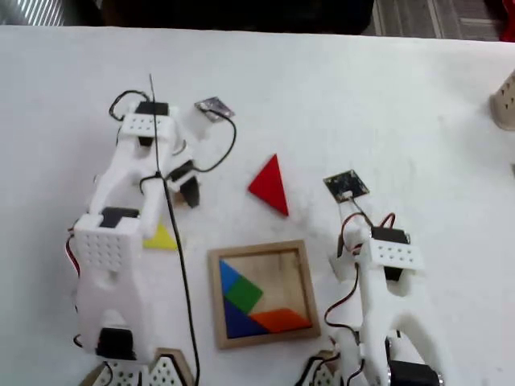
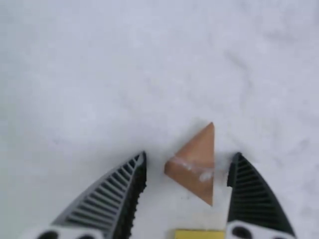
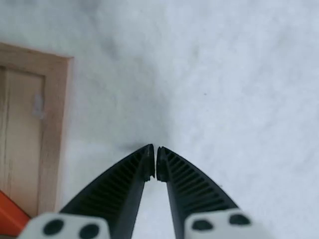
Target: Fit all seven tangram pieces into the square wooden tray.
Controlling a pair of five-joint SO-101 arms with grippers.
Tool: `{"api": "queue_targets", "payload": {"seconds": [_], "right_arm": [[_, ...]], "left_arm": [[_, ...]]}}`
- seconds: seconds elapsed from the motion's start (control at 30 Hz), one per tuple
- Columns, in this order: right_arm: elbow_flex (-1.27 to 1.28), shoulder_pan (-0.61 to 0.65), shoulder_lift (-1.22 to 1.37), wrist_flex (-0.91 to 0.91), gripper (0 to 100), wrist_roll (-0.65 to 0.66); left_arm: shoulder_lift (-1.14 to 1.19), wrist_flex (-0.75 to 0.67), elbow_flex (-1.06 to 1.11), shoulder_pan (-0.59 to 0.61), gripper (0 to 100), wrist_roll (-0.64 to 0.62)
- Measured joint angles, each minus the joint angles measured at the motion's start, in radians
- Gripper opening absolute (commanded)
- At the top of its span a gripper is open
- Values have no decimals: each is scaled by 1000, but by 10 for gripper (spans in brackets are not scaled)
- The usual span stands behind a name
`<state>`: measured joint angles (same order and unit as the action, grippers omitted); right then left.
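The square wooden tray [image 1: 304, 283] lies at the front centre and holds a blue, a green [image 1: 241, 288] and an orange piece [image 1: 282, 319]. A red triangle [image 1: 269, 185] lies on the table behind the tray. A small brown triangle [image 2: 194, 164] rests flat between the fingers of my open left gripper [image 2: 187, 174], touching neither. A yellow piece [image 1: 161, 237] lies just in front of it, beside the left arm. My left gripper [image 1: 170, 191] is left of the red triangle. My right gripper [image 3: 155, 162] is shut on nothing, hovering over bare table just right of the tray's rim [image 3: 52, 129].
Both white arms rise from the front edge with loose cables [image 1: 181, 265] trailing over the table. A pale perforated object [image 1: 504, 100] stands at the far right edge. White table stretches open behind the red triangle.
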<state>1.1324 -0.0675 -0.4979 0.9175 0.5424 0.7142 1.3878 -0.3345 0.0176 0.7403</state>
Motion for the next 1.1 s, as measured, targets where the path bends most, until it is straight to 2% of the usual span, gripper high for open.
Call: {"api": "queue_targets", "payload": {"seconds": [0.3, 1.1], "right_arm": [[0, 0, 0, 0, 19, 0], [0, 0, 0, 0, 18, 0]], "left_arm": [[-3, -12, 11, -38, 203, -12], [-3, -12, 9, -17, 248, -21]]}}
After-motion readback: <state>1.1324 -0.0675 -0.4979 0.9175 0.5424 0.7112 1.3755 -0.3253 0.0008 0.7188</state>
